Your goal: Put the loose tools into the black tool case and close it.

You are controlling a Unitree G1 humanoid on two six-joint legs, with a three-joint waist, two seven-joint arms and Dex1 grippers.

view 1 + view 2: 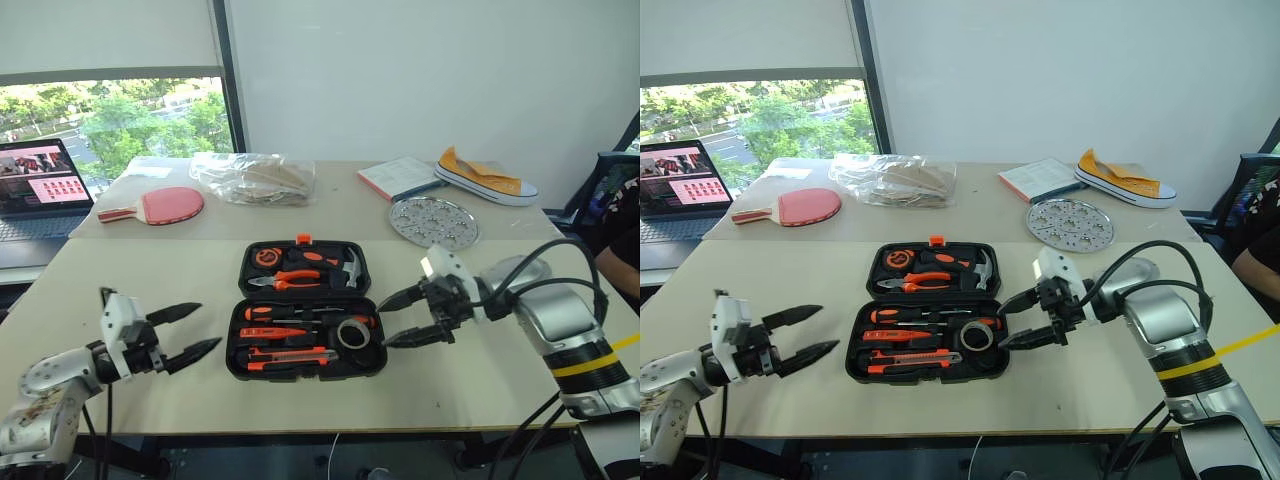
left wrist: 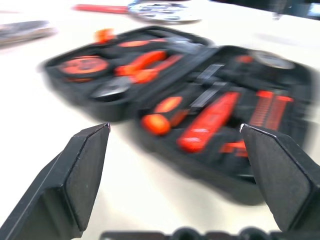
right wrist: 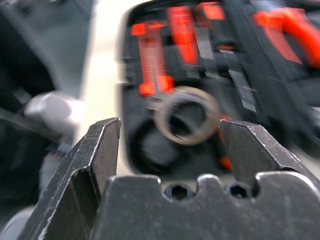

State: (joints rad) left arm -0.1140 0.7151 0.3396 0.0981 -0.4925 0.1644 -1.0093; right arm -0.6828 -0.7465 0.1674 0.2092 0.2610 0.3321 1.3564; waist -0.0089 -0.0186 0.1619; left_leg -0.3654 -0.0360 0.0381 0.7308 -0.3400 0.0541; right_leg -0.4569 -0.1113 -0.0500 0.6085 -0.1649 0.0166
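Black tool case (image 1: pixel 303 310) lying open in the middle of the near table (image 1: pixel 150 270), screwdrivers (image 1: pixel 275 313), utility knife (image 1: pixel 290 355) and a tape roll (image 1: pixel 352 333) in the front half. Left gripper (image 1: pixel 186 333) beside its left edge, fingers apart, empty. Right gripper (image 1: pixel 404 318) at its right edge, fingers apart, empty.
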